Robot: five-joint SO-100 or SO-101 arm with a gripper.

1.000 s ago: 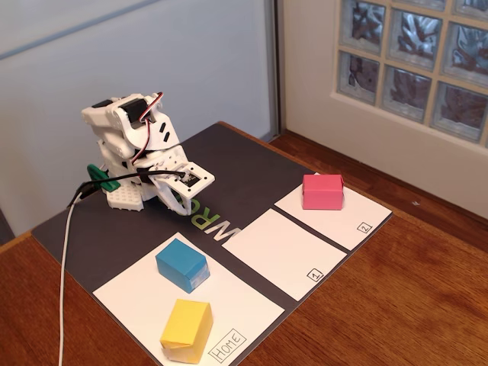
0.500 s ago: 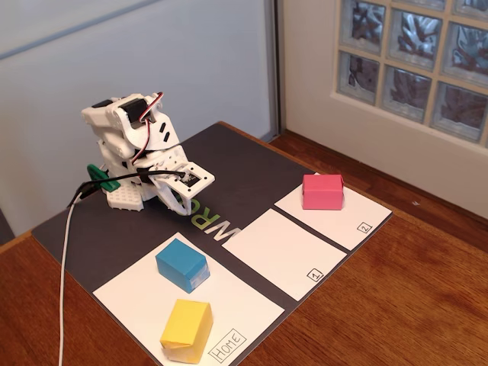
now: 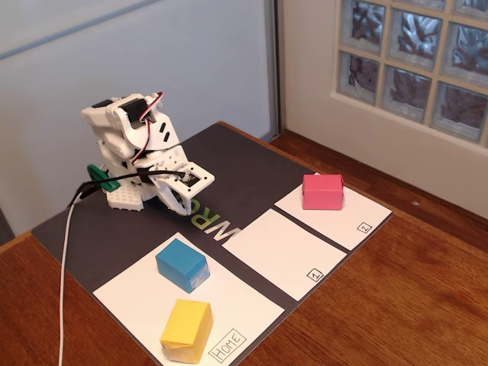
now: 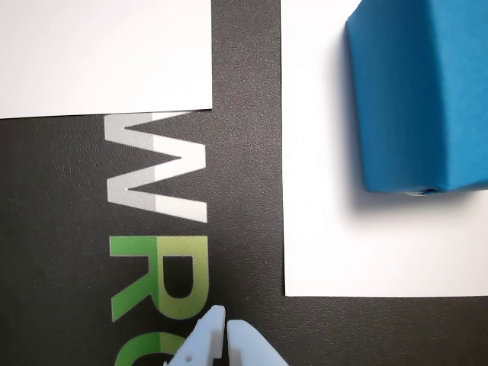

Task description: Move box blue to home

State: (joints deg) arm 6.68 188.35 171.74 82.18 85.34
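Note:
The blue box (image 3: 182, 264) sits on the large white "Home" sheet (image 3: 137, 293), at its far part, next to a yellow box (image 3: 187, 329). In the wrist view the blue box (image 4: 423, 91) fills the upper right on the white sheet (image 4: 343, 244). My gripper (image 3: 187, 204) is folded back near the arm's base, over the dark mat, apart from the box. Its white fingertips (image 4: 226, 324) meet at the bottom edge of the wrist view, shut and empty.
A pink box (image 3: 322, 191) stands on the sheet marked "2" (image 3: 347, 221). The sheet marked "1" (image 3: 278, 252) is bare. All lie on a dark mat (image 3: 236, 164) with "WRO" lettering (image 4: 156, 229), on a wooden table. A cable (image 3: 65, 274) runs at the left.

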